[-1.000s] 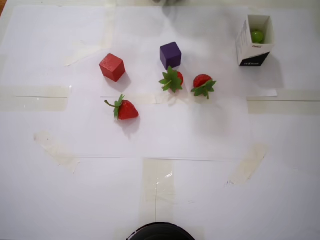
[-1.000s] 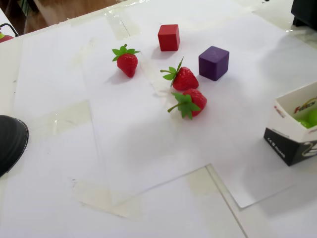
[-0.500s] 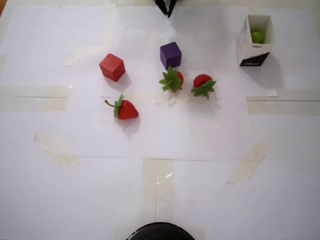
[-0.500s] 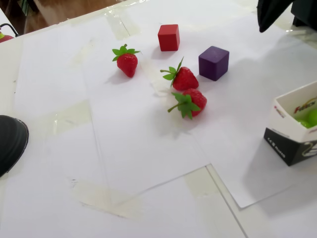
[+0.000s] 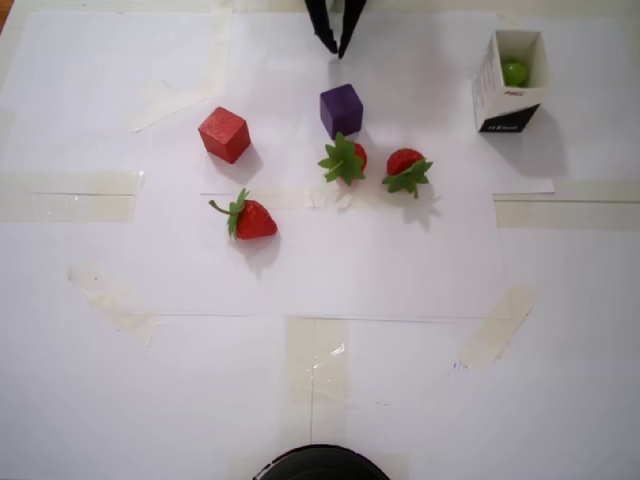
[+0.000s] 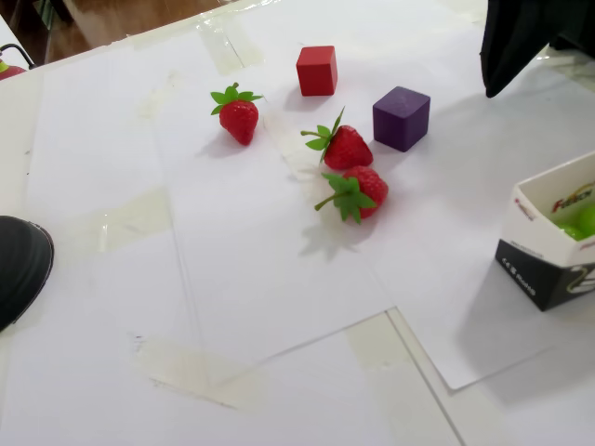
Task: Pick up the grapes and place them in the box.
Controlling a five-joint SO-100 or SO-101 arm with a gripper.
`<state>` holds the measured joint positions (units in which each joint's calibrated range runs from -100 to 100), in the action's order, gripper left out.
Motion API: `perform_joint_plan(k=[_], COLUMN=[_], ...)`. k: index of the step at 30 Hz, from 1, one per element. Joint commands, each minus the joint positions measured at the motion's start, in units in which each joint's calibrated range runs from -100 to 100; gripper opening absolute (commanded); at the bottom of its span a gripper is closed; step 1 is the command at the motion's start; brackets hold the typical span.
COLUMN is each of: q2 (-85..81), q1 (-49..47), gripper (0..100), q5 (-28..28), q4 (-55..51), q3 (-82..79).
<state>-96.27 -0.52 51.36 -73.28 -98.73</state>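
Your jaws [image 5: 335, 40] hang at the far edge of the overhead view, slightly parted with nothing between them, just beyond the purple cube [image 5: 341, 109]. The grapes [image 5: 515, 72] lie inside the box [image 5: 500, 105], well off to the right of the jaws in that view; only green at its bottom shows. No grape lies loose on the table [image 5: 320, 380], so nothing looks left for you to fetch.

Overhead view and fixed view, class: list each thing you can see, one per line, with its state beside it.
box: upright, open top.
grapes: inside the box; number unclear.
gripper: above the paper, empty, jaws a little apart.
purple cube: flat on the paper, untouched.
red cube: flat, apart from the rest.
three strawberries: lying on their sides, on the paper.
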Motion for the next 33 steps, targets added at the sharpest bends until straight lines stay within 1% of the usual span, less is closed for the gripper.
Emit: perform_joint_plan(k=[1,15,25,33], q2=[-1.2,-1.3,-1.3,-1.3], q1=[-0.4,-0.4,1.3,1.3], gripper=[0,0,0,0], q5=[-0.1,-0.4,-3.2,-3.2], q4=[1.1,2.9,2.9,2.9], q3=[-0.7,-1.3,-1.3,-1.3])
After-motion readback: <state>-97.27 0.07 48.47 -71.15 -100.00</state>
